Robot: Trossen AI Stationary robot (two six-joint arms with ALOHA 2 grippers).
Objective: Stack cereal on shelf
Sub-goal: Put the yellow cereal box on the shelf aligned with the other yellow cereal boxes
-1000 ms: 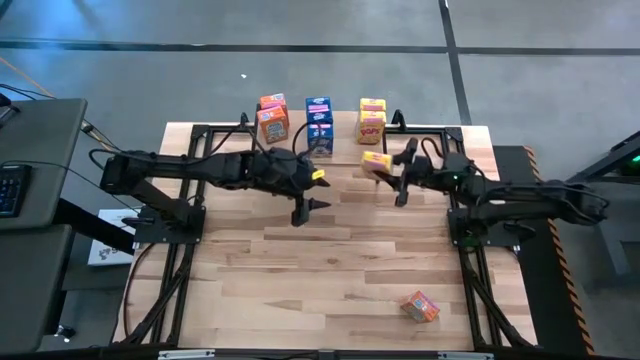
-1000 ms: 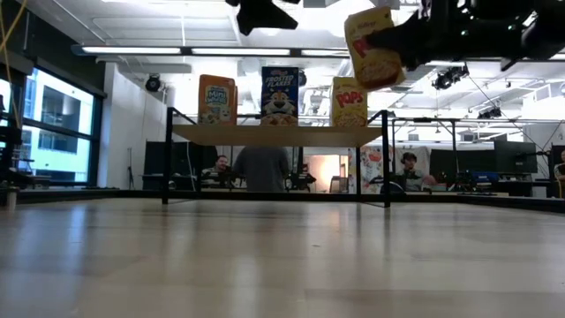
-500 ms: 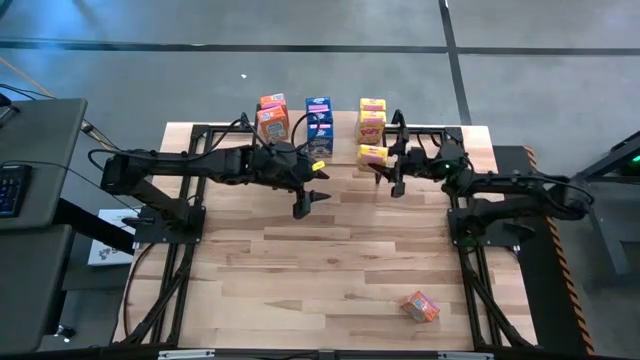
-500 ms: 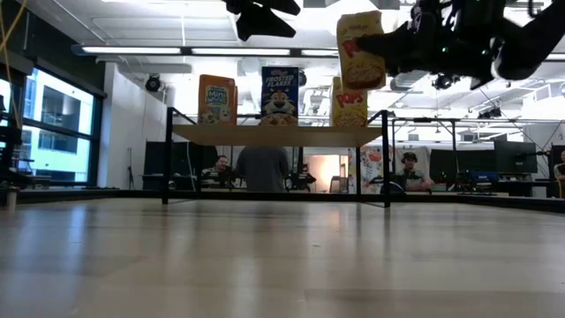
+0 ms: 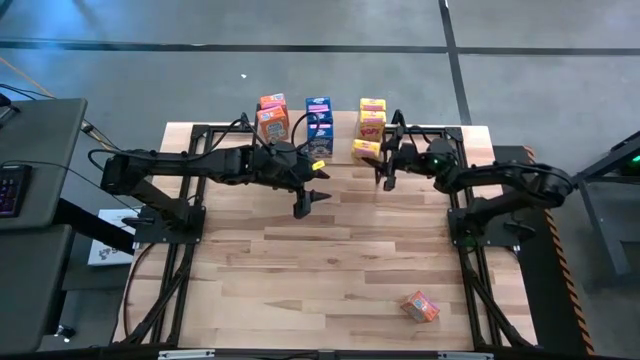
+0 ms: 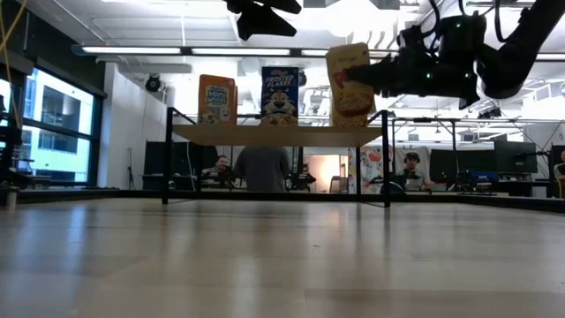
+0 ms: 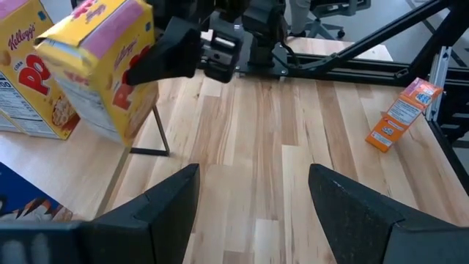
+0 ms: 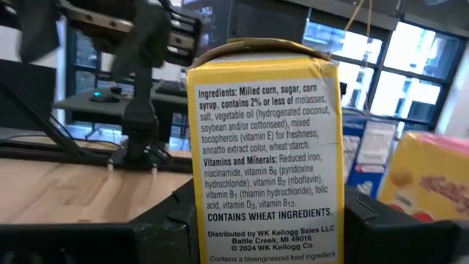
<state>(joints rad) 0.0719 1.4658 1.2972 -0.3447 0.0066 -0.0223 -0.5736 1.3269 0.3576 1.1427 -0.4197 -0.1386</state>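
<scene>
— Yellow cereal box (image 5: pixel 366 148) clamped in right claw (image 5: pixel 384 160), hanging just off the shelf (image 6: pixel 278 134) edge.
— Left claw (image 5: pixel 309 200) gapes empty. Advice: stand it in front of the Pops box (image 5: pixel 372 125), then release.

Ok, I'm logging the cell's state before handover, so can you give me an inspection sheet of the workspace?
Surface: wooden tabletop, bare in the middle.
Job's things: shelf at the far edge carries orange, blue Frosted Flakes and yellow Pops boxes; another yellow box is in the air by the shelf.
Clutter: one orange box lies alone near the front right.
Grippers: right pincer shut on the airborne yellow box; left pincer open, empty, raised near the shelf.
Cables: black wiring runs along the left arm.
Surroundings: people at desks behind the table; keyboard on the left.
</scene>
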